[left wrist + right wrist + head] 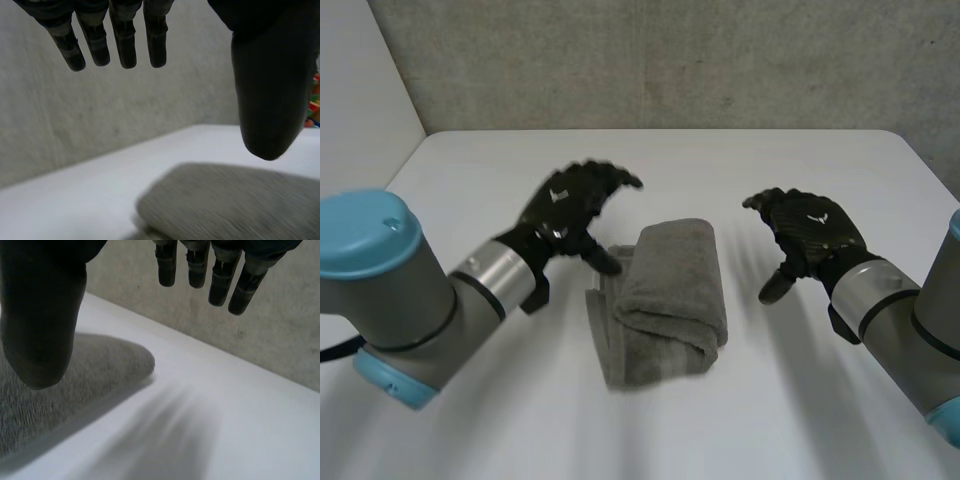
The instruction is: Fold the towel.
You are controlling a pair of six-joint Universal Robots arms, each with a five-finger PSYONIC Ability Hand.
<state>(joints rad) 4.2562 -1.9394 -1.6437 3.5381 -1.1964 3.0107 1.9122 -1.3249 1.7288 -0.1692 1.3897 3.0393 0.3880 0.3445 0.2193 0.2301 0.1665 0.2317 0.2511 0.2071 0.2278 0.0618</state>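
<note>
Left hand [570,205]: fingers [125,45] straight and released, thumb held apart, nothing grasped. Hovers just left of the towel [665,300], by its far-left edge. Right hand [810,235]: fingers [220,280] likewise loose and empty. Hangs right of the towel, apart from it, above bare worktop [470,420].

Towel: lies mid-worktop between both hands, doubled into a thick grey bundle running near to far, with a thinner layer poking out along the left side and the near end. Looks soft, light and limp. Probably sags and unrolls if lifted by one point, yet offers good purchase through its nap. Best taken, by this reading, at the two corners of one short end, or pinched along a folded edge, one hand to each side.

Cannot make out the corners or count the layers. Underside hidden. Hard to tell any thumb-to-cloth contact on the left. Near end of the bundle cut off in both wrist views.
</note>
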